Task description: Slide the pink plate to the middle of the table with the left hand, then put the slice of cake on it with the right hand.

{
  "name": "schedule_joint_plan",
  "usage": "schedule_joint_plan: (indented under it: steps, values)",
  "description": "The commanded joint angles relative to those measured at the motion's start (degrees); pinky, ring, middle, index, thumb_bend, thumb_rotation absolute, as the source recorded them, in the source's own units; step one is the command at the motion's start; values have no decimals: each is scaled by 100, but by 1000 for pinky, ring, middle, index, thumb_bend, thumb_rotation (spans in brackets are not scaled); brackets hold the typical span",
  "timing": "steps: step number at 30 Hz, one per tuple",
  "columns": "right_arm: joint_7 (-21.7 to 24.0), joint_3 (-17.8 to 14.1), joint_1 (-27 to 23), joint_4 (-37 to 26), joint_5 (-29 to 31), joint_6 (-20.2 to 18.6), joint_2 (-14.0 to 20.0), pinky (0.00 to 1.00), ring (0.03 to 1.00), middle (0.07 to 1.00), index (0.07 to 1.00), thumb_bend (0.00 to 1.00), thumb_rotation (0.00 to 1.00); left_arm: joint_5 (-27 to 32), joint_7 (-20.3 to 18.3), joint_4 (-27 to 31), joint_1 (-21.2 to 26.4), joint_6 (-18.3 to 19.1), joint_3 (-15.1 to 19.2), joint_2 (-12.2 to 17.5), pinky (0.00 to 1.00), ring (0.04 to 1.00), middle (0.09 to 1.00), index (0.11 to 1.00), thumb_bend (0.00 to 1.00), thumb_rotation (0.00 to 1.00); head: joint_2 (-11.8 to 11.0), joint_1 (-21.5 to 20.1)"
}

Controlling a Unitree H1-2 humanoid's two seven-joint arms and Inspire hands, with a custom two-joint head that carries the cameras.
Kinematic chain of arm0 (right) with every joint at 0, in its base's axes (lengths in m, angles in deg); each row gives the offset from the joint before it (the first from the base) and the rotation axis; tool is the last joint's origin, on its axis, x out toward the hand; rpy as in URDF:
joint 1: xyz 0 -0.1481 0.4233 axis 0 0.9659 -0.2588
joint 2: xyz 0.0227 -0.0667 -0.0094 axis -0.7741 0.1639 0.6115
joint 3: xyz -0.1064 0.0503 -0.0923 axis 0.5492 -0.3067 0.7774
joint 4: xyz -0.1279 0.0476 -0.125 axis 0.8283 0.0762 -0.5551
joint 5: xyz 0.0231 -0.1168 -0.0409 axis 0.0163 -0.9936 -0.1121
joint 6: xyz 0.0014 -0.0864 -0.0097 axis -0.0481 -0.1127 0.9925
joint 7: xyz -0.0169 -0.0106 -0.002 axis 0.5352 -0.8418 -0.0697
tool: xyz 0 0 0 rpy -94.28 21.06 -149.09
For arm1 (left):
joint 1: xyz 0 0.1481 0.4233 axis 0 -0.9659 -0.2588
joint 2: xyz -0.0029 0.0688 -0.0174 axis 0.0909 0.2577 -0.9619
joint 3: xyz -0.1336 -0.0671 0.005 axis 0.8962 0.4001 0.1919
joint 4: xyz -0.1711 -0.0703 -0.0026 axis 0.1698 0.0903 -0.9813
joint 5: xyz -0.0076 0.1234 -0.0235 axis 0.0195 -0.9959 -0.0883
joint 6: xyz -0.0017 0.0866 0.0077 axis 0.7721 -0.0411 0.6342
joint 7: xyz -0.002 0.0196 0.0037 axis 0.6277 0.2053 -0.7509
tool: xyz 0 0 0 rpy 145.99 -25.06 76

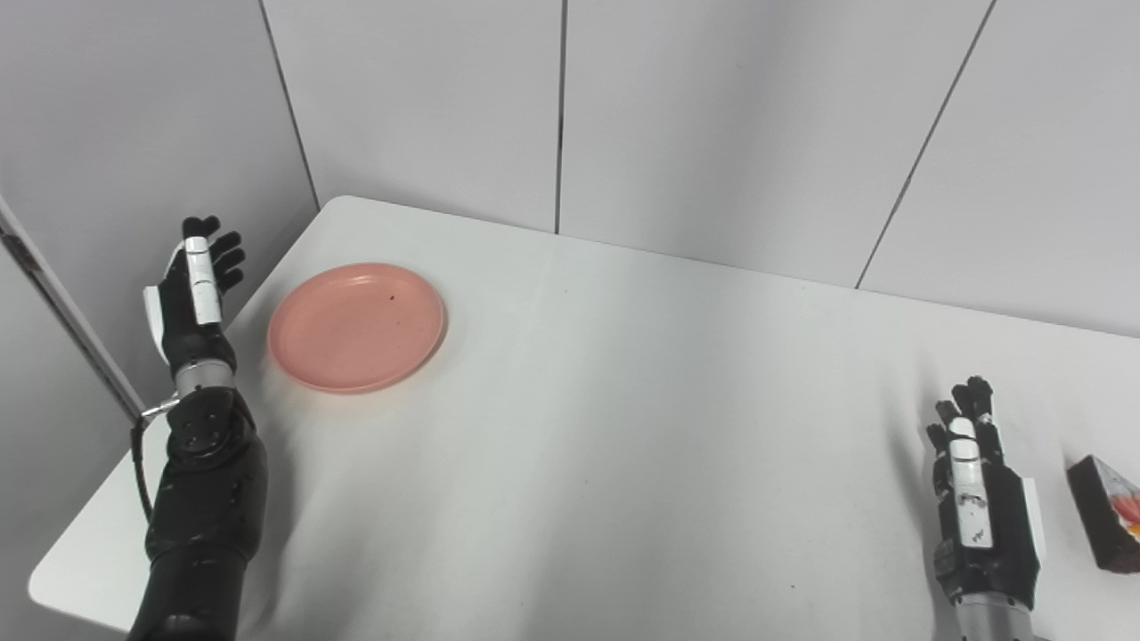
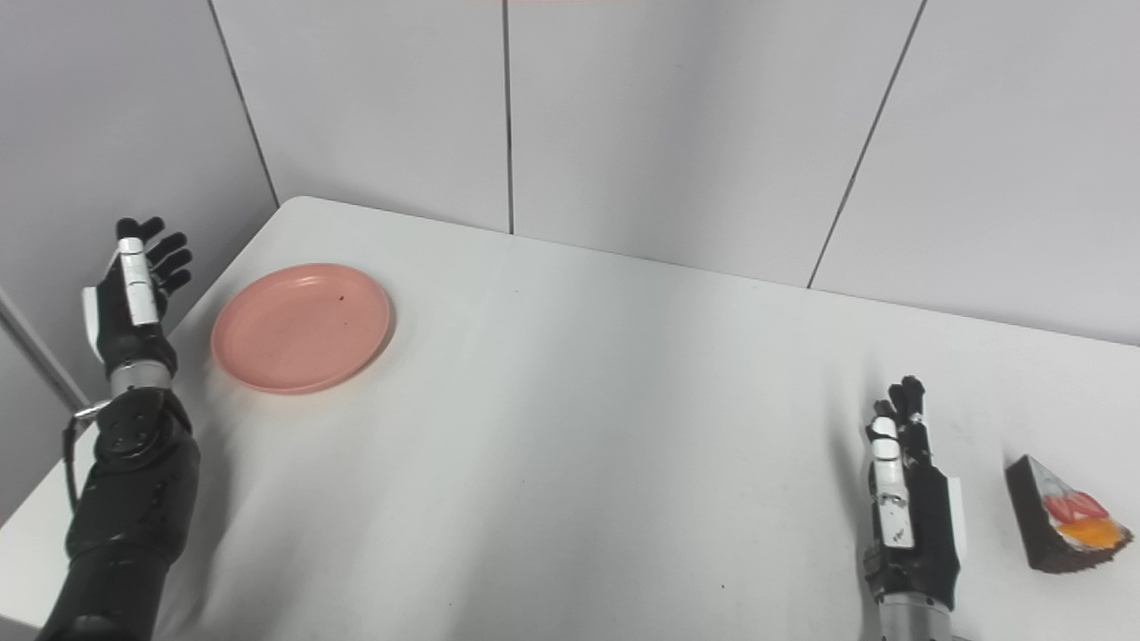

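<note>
The pink plate (image 1: pixel 356 326) lies empty on the far left part of the white table (image 1: pixel 623 427). My left hand (image 1: pixel 198 294) is open and raised at the table's left edge, just left of the plate and not touching it. The slice of cake (image 2: pixel 1064 525), dark with red and orange fruit on top, lies near the table's right edge. My right hand (image 2: pixel 910 499) is open with fingers pointing away, resting low just left of the cake and apart from it.
Grey wall panels stand close behind the table. A grey panel (image 1: pixel 53 294) stands just left of my left arm. The table's left edge runs under my left forearm.
</note>
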Motion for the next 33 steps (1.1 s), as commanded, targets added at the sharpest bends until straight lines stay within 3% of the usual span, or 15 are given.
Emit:
schedule_joint_plan:
  steps: [1,4,9,11,18,28,33]
  values:
    - [32,2,42,-117,-12,18,5,1000,990,1000,1000,319,830,128,-175,51,102,128,0,229,782,795,779,781,916,1000,4,-4]
    - [28,6,62,-180,5,-21,-14,1000,988,1000,997,310,825,179,-282,15,109,205,-34,222,758,776,759,751,927,1000,10,-9]
    - [-3,3,58,-203,-19,17,-39,1000,980,994,989,308,811,197,-593,-15,100,500,-232,183,782,801,791,785,921,1000,16,-13]
    - [-12,9,62,-238,-38,-18,-44,1000,986,999,996,305,849,215,-627,-112,140,529,-272,155,780,805,796,789,913,1000,25,-26]
    - [-52,1,87,-332,-33,-67,-84,1000,978,987,981,335,811,334,-767,-146,145,784,-433,93,849,842,824,824,889,1000,54,-42]
    - [-66,-8,88,-368,-15,-105,-93,1000,981,991,984,356,782,304,-1044,-359,191,820,-814,123,860,866,851,847,894,1000,73,-54]
    - [-74,8,92,-384,-66,-113,-84,1000,980,988,984,350,824,393,-1286,-337,232,917,-964,34,876,880,863,858,890,1000,86,-76]
